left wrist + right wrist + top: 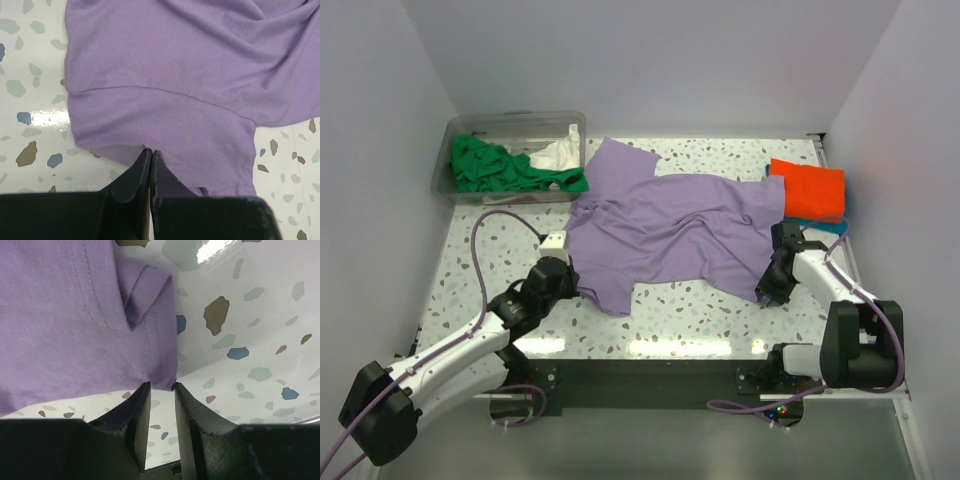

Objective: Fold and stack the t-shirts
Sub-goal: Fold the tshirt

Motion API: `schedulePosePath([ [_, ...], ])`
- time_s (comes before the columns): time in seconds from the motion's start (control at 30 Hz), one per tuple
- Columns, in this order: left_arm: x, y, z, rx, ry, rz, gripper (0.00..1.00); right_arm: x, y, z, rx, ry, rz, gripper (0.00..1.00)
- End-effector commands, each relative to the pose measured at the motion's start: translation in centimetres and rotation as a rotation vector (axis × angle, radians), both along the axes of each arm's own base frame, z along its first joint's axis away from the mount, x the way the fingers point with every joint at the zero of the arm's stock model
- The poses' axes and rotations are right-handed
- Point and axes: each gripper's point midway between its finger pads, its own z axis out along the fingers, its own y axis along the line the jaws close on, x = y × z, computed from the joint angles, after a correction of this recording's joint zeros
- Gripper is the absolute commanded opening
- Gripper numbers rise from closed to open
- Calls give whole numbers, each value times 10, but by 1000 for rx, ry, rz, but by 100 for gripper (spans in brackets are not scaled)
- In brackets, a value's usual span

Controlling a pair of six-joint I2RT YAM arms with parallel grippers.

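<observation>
The lavender t-shirt lies spread and rumpled across the middle of the table. My left gripper is shut on the edge of its sleeve; in the left wrist view the jaws are pressed together on the edge of the sleeve. My right gripper is partly open at the shirt's right hem corner; in the right wrist view the cloth lies at the parted fingertips. A folded orange t-shirt lies on a blue one at the back right. Green and white t-shirts lie in the tub.
A clear plastic tub stands at the back left corner. White walls close in the table on the left, back and right. The speckled tabletop shows in front of the lavender shirt.
</observation>
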Motion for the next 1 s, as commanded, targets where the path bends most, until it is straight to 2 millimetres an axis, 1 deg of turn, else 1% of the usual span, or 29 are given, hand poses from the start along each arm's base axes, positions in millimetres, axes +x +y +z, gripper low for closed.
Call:
schedulePosePath([
  [0.0, 6, -3, 9, -27, -45, -3, 0, 4, -5, 4, -28, -12, -24, 31],
  [0.17, 6, -3, 9, -29, -46, -2, 0, -3, -1, -9, -7, 19, -32, 31],
  [0.4, 6, -3, 10, -29, -49, 0, 0, -1, -3, -11, -14, 16, -56, 30],
  [0.67, 6, -2, 9, -27, -48, 5, 0, 3, -4, -16, -23, 8, -78, 24],
  [0.73, 6, -1, 10, -29, -51, 7, 0, 3, -4, -17, -22, 7, -81, 19],
  [0.77, 6, -1, 10, -30, -52, 7, 0, 3, -4, -19, -24, 7, -82, 15],
  [0.8, 6, -1, 10, -29, -52, 8, 0, 4, -4, -19, -22, 6, -82, 10],
  [0.83, 6, -1, 11, -30, -53, 8, 0, 4, -4, -21, -21, 7, -82, 0],
  [0.9, 6, -1, 12, -31, -56, 11, 0, 6, -2, -20, -9, 8, -71, 0],
  [0.97, 6, 0, 12, -29, -55, 14, 0, 8, -1, -15, -3, -5, -60, 0],
])
